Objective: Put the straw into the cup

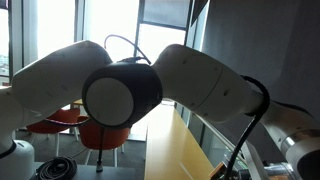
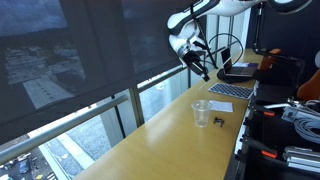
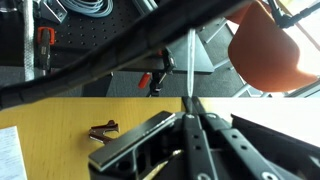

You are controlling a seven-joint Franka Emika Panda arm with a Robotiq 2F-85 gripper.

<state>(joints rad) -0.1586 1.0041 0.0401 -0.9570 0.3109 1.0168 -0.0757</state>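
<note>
In the wrist view my gripper is shut on a thin pale straw that sticks out past the fingertips. In an exterior view the gripper hangs high above the far part of the long wooden counter. The clear cup stands upright on the counter, well below the gripper and nearer the camera. The cup does not show in the wrist view. In an exterior view the arm fills the picture and hides both cup and gripper.
A small dark clip lies beside the cup and also shows in the wrist view. Papers and a laptop lie further along the counter. Windows run along one side. Orange chairs stand below.
</note>
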